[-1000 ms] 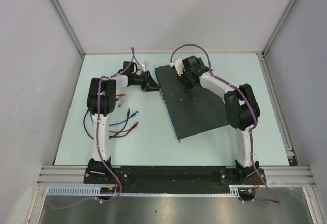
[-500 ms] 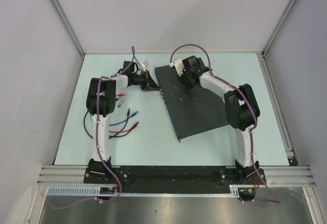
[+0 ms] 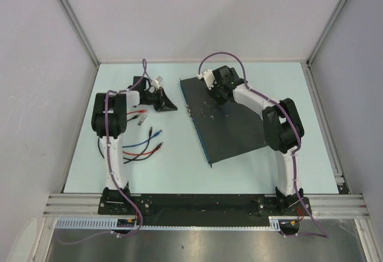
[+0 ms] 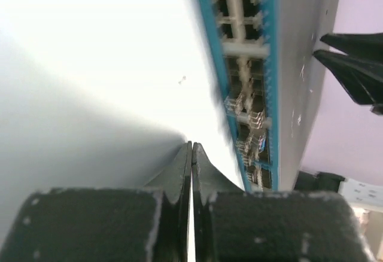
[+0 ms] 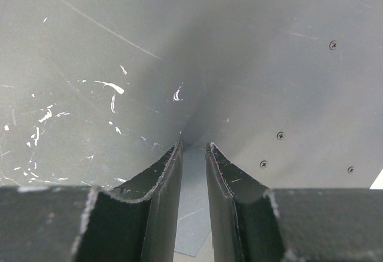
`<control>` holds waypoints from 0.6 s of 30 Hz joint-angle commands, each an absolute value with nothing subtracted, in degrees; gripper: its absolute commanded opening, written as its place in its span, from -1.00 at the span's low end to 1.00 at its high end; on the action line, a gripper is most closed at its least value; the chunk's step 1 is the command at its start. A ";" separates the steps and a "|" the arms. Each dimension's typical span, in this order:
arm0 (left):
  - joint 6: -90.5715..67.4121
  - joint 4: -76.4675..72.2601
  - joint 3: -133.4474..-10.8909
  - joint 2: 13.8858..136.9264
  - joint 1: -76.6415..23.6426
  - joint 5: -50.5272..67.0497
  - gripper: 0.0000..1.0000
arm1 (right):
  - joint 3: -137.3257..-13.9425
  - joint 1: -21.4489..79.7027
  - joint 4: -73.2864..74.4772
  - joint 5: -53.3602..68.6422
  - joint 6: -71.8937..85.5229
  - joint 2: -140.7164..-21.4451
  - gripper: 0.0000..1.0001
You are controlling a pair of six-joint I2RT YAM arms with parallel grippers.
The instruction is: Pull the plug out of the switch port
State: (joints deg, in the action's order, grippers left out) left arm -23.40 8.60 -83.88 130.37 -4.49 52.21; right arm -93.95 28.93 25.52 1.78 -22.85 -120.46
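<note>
The switch (image 3: 239,124) lies slanted at the table's middle, a flat black scuffed box. Its bluish socket edge (image 4: 246,52) runs past the right of the left wrist view. My left gripper (image 3: 172,106) (image 4: 191,146) sits to the left of that edge, clear of it, shut with nothing between its fingers. My right gripper (image 3: 216,93) (image 5: 193,146) rests its tips on the switch's top (image 5: 251,52) near the far corner, jaws a little apart and empty. The plug is hidden: the sockets are blurred in the left wrist view and too small from above.
Loose red, blue and black cables (image 3: 143,145) with small connectors lie on the pale table (image 3: 179,166) beside the left arm. A short silver-ended lead (image 3: 142,117) lies just behind them. Grey walls close in the table on three sides.
My left gripper has shut fully and drawn back to the left, away from the switch's socket edge. The right gripper has stayed pressed on the switch's top.
</note>
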 commanded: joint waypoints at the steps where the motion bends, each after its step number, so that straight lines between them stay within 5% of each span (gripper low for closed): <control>1: -19.43 12.57 -80.51 127.35 -2.20 50.36 -1.00 | -92.37 31.03 33.75 6.68 -21.80 -124.80 -0.42; 5: -19.68 10.21 -79.54 127.53 -1.67 53.07 -0.96 | -92.64 31.03 33.66 6.94 -21.62 -125.07 -0.42; 6: -21.25 8.72 -79.45 127.62 -1.67 54.65 -0.57 | -92.64 31.11 33.66 7.03 -21.62 -125.07 -0.42; 9: -24.94 3.00 -79.80 128.92 -1.84 56.06 -0.11 | -92.46 31.03 33.57 6.86 -21.71 -125.16 -0.42; 18: -28.20 0.62 -85.25 134.29 -5.88 55.46 0.01 | -91.85 31.55 34.45 5.98 -21.80 -124.54 -0.42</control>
State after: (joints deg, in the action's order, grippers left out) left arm -27.14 3.18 -84.16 131.48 -3.64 58.52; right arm -94.30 29.02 25.87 1.63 -22.85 -120.66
